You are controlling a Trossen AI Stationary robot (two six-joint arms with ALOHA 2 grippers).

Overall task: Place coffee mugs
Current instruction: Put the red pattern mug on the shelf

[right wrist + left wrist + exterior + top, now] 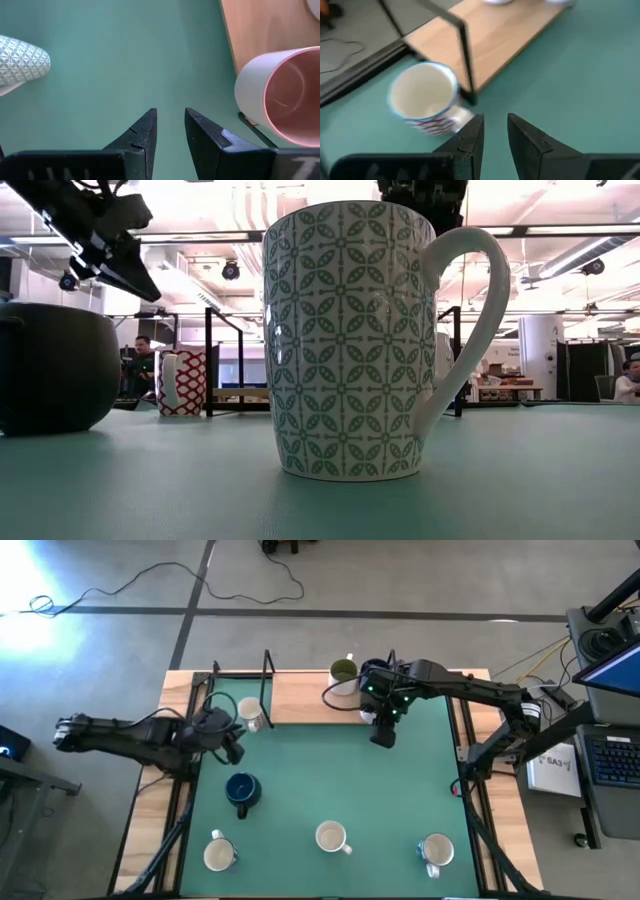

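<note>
**Item: mug placing, state of progress**

- **Wooden board** (300, 695), far side of the table: holds the olive-green-inside mug (343, 671). A dark mug (345, 690) seems to stand just beside it, partly hidden. These count as placed, in my judgement.
- **Pink-inside mug** (280, 100): at the board's near edge, close to the right gripper. Whether it stands on the board or on the green mat (330, 770) cannot be told. It is hidden under the arm in the high view.
- **Red-patterned mug** (422, 97): on the mat by the board's left end, just beside a black rack post (465, 55). Not yet placed.
- **Dark blue mug** (241, 790): on the mat, left of centre, well apart from the board. Not placed.
- **Three pale mugs**, near row: left (219, 854), middle green-patterned mug (345, 340), right (437, 851). All upright on the mat, untouched.
- **Left gripper** (495, 117): near the red-patterned mug, fingers a narrow gap apart, nothing between them.
- **Right gripper** (170, 112): above the mat just near of the board, beside the pink-inside mug, fingers likewise slightly parted and empty.

**Assessment:** early stage. About two mugs are set on the board and at least five are left on the mat. Eight mugs can be counted here.
</note>
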